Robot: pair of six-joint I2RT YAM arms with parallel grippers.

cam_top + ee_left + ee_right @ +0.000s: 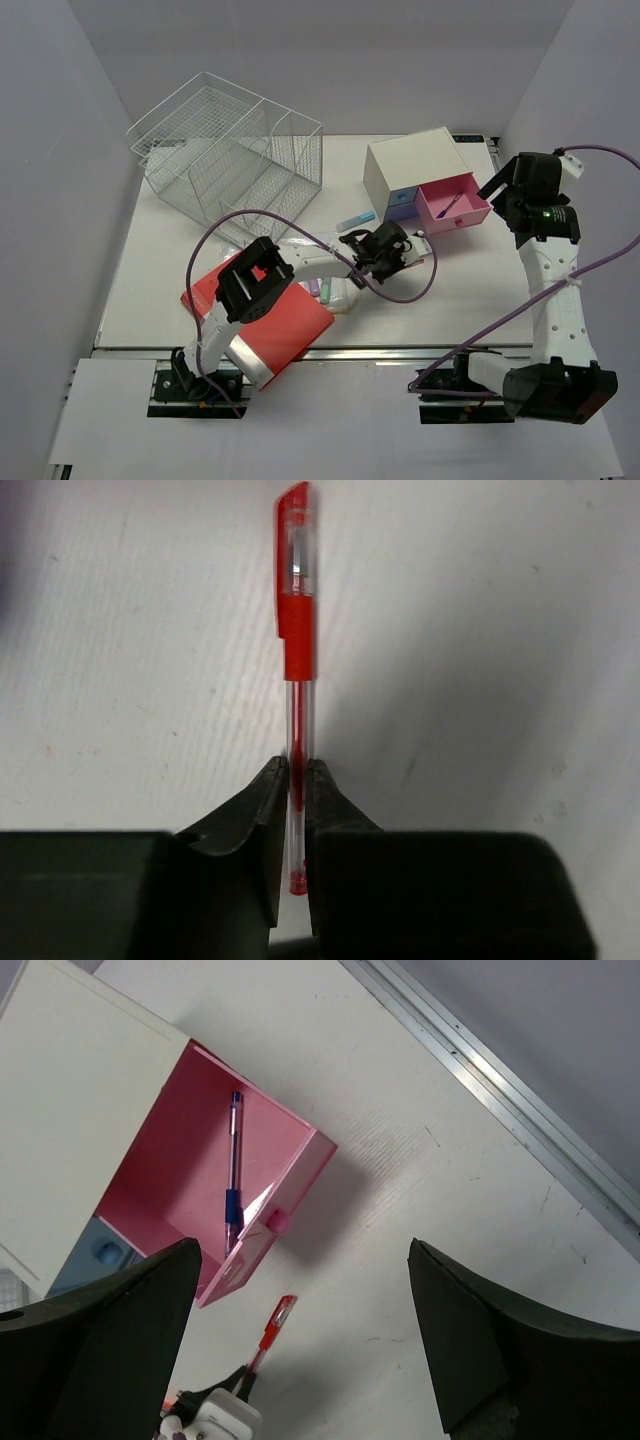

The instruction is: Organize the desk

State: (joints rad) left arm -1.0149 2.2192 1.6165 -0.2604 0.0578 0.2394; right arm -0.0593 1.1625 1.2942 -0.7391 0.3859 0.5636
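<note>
My left gripper (297,765) is shut on the rear end of a red pen (297,630), whose capped tip points away over the white desk (480,290). From the right wrist view the red pen (275,1325) sticks out of the left gripper (235,1380) just short of the open pink drawer (180,1180). A blue pen (232,1170) lies inside that drawer. My right gripper (303,1260) hangs open above the drawer's front, with nothing between its fingers. In the top view the left gripper (405,245) is at mid-desk and the right gripper (505,190) is beside the drawer box (415,165).
A wire mesh organizer (230,150) stands at the back left. A red folder (290,325) lies at the front left under the left arm, with coloured markers (325,290) beside it. A light blue item (355,222) lies near the box. A metal rail (520,1110) borders the desk.
</note>
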